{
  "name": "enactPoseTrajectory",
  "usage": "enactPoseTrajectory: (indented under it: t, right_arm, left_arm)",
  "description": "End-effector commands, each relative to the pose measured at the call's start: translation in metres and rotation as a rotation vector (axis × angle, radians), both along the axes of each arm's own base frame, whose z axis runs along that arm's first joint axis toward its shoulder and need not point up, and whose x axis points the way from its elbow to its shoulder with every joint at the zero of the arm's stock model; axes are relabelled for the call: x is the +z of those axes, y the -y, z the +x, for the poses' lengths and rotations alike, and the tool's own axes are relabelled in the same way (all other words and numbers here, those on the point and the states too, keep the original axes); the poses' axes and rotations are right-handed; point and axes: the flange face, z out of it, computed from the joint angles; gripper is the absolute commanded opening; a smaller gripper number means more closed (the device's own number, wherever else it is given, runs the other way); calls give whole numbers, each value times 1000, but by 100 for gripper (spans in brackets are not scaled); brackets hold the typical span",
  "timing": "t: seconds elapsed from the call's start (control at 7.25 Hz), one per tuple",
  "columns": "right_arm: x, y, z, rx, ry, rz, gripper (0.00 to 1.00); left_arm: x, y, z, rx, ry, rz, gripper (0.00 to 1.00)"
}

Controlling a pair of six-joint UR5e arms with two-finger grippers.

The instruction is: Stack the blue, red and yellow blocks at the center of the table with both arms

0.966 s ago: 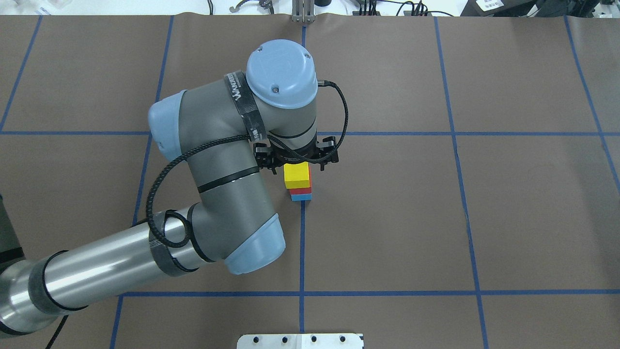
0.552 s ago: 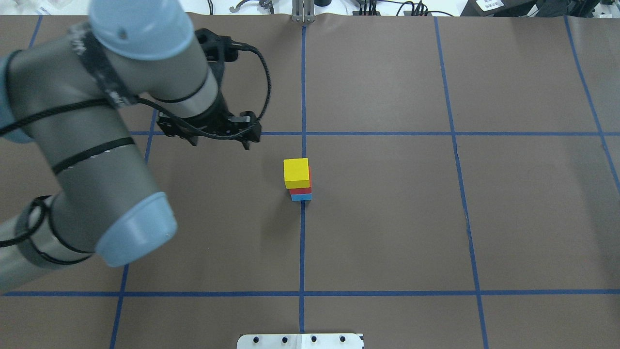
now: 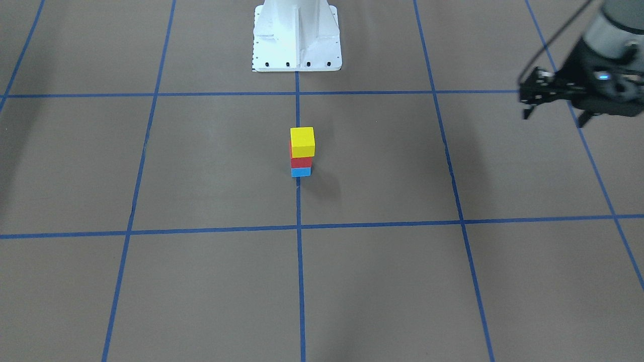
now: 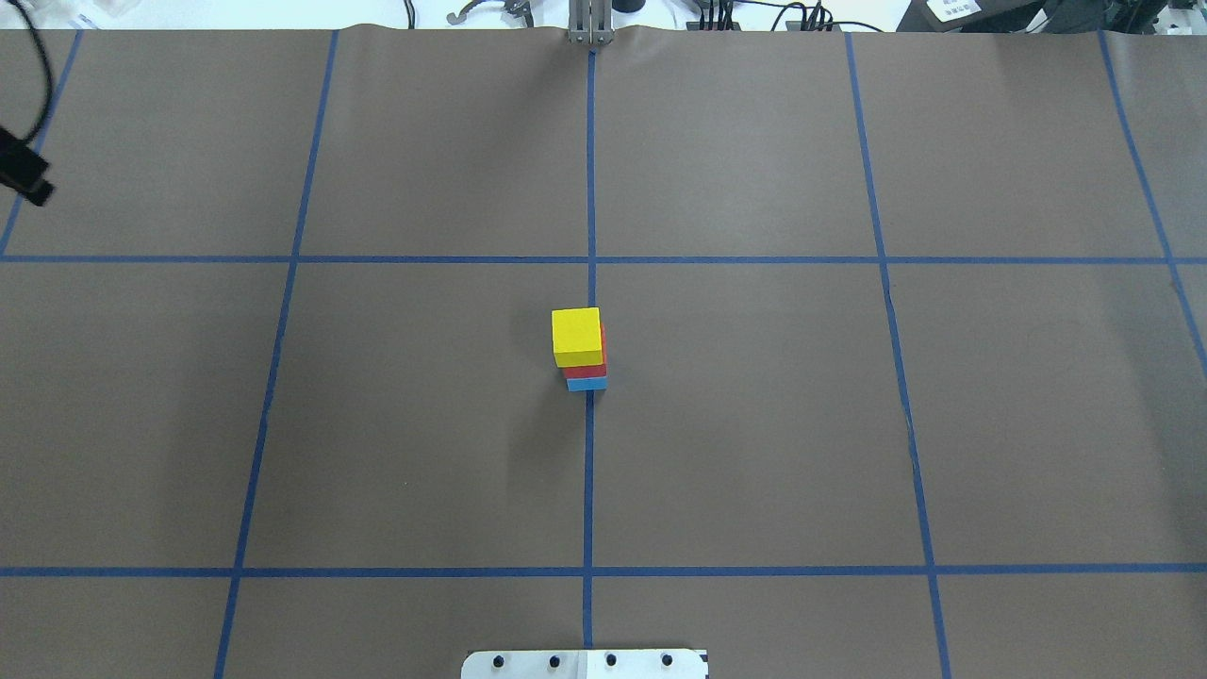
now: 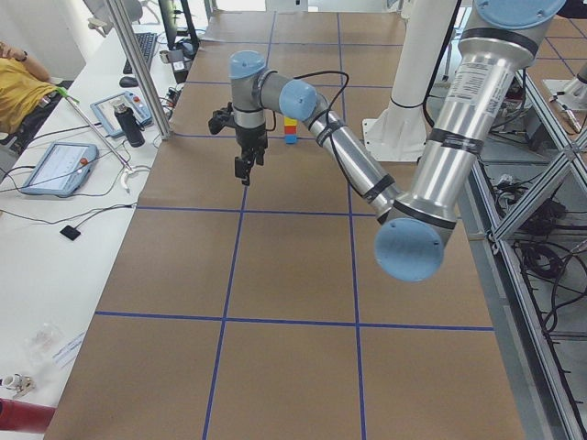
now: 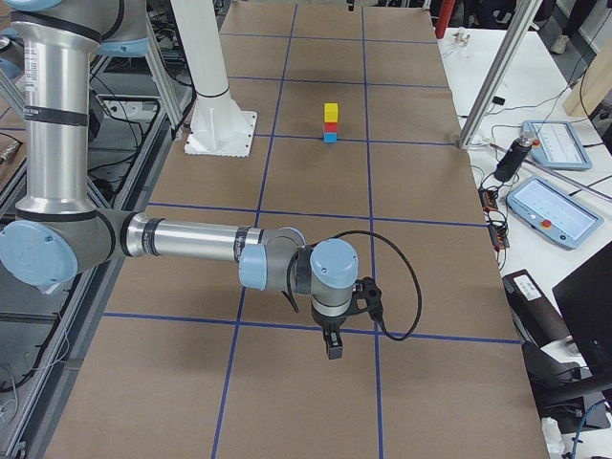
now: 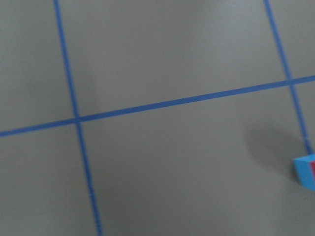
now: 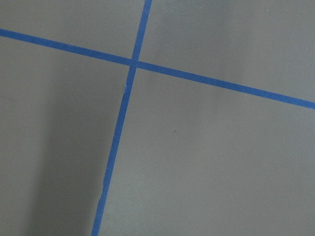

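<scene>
A stack stands at the table's centre: the yellow block [image 4: 576,337] on the red block [image 4: 586,371] on the blue block [image 4: 586,384]. It also shows in the front-facing view, with yellow [image 3: 302,142], red [image 3: 301,162] and blue [image 3: 301,172]. My left gripper [image 3: 553,118] is open and empty, raised far off to the stack's side; only a black part of it [image 4: 24,174] shows at the overhead view's left edge. The left wrist view catches the blue block's corner [image 7: 306,172]. My right gripper [image 6: 332,344] hangs over bare table far from the stack; I cannot tell if it is open.
The white robot base [image 3: 297,35] stands behind the stack. Blue tape lines [image 4: 589,471] grid the brown table cover. Tablets [image 6: 550,210] and cables lie on the side benches beyond the table's edge.
My left arm has let go of the yellow block, lifted and swung away to the left, nearly out of the overhead view. The stack has stayed in place.
</scene>
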Motion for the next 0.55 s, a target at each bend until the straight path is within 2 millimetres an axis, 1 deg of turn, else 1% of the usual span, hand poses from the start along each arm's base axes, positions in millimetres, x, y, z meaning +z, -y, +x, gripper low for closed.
enactPoseTrajectory:
  t: [0.0,0.28,0.41]
  right_arm:
    - [0,0,1,1,0,1,99]
    - [0,0,0,-2,0,2,99]
    - [0,0,0,-2,0,2,99]
  left_arm:
    - [118,-17,-107,77,22,-21,100]
    - [219,-64,-125,45,21,13,100]
    - [235,-84,-129,19,20,-13,100]
